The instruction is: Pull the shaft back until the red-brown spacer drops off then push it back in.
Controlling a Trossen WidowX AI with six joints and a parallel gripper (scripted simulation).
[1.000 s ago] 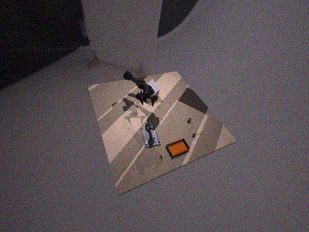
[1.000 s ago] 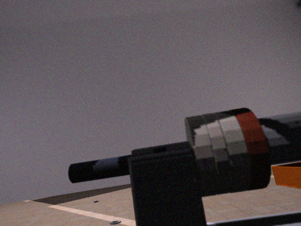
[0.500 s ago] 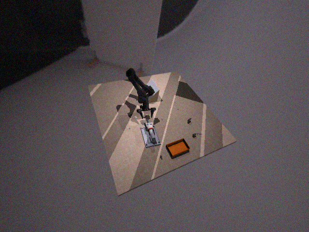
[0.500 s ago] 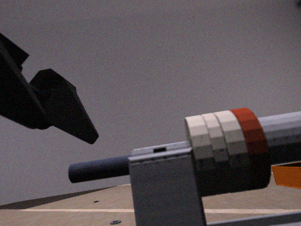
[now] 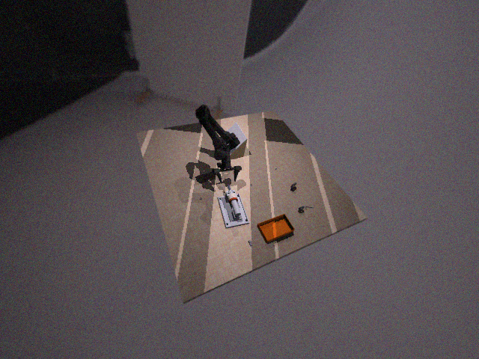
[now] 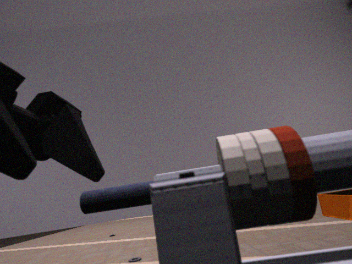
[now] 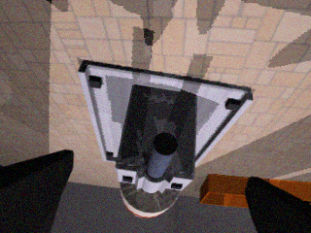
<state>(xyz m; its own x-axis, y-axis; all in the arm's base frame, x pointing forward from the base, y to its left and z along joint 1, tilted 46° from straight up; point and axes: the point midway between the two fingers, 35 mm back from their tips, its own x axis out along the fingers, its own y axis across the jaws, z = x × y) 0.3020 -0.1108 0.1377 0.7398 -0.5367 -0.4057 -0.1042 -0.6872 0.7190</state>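
Note:
The blue-grey shaft (image 5: 228, 188) (image 6: 116, 196) (image 7: 159, 164) sticks out of the grey support block (image 6: 193, 218). Beyond that block, several pale spacers (image 6: 231, 159) and the red-brown spacer (image 5: 233, 200) (image 6: 294, 153) sit in line, touching. The red-brown one is against the pale grey cylindrical housing (image 5: 235, 209) (image 6: 332, 156). All hang above the table. My gripper (image 5: 228, 180) (image 6: 60, 179) (image 7: 161, 173) is open and empty. In the exterior view its fingers are above and beyond the shaft's free end. The shaft inside the spacers is hidden.
The fixture's white baseplate (image 5: 228, 224) lies under the assembly. An orange tray (image 5: 266, 232) (image 6: 335, 204) (image 7: 225, 189) is beside it. Two small dark items (image 5: 293, 187) (image 5: 301, 209) lie farther right. A pale panel (image 5: 239, 133) stands behind my arm.

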